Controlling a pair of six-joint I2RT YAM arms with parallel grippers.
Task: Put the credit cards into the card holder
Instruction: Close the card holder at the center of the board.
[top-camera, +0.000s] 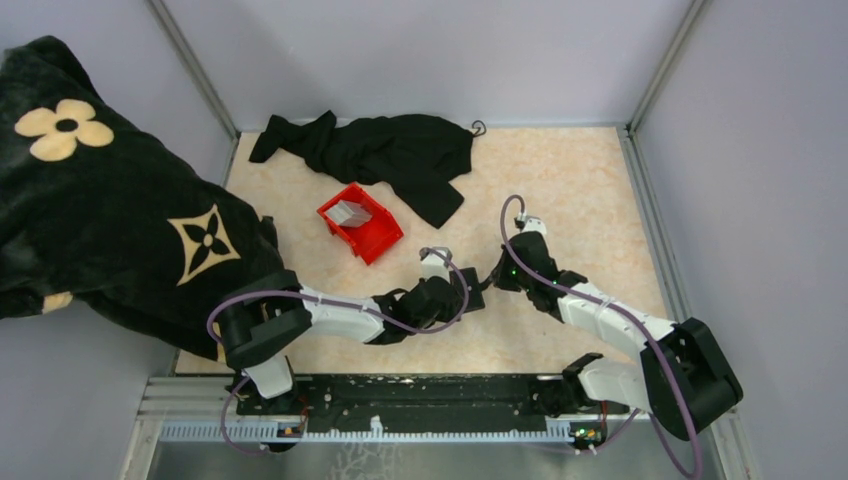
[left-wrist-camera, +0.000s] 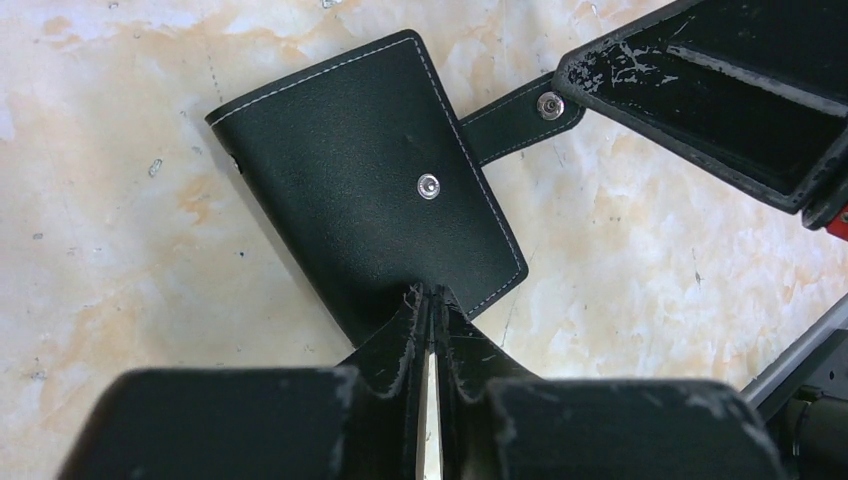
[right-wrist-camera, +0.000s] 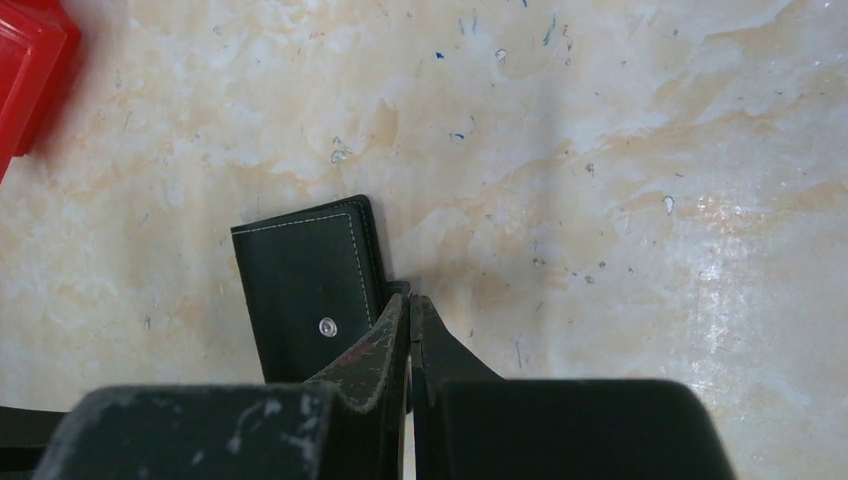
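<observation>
The black card holder (left-wrist-camera: 365, 190) lies closed and flat on the table, its snap strap (left-wrist-camera: 505, 118) stretched out to one side. My left gripper (left-wrist-camera: 432, 292) is shut, with its tips on the holder's near edge. My right gripper (right-wrist-camera: 410, 300) is shut at the end of the strap, beside the holder (right-wrist-camera: 305, 300). In the top view both grippers, left (top-camera: 472, 292) and right (top-camera: 500, 276), are apart mid-table, with the holder partly visible between them. The grey-white credit cards (top-camera: 350, 212) stand in the red bin (top-camera: 372, 238), away from both grippers.
A black garment (top-camera: 390, 150) lies crumpled at the back of the table. A dark blanket with tan flower patterns (top-camera: 110, 220) hangs over the left wall and edge. The red bin's corner shows in the right wrist view (right-wrist-camera: 25, 70).
</observation>
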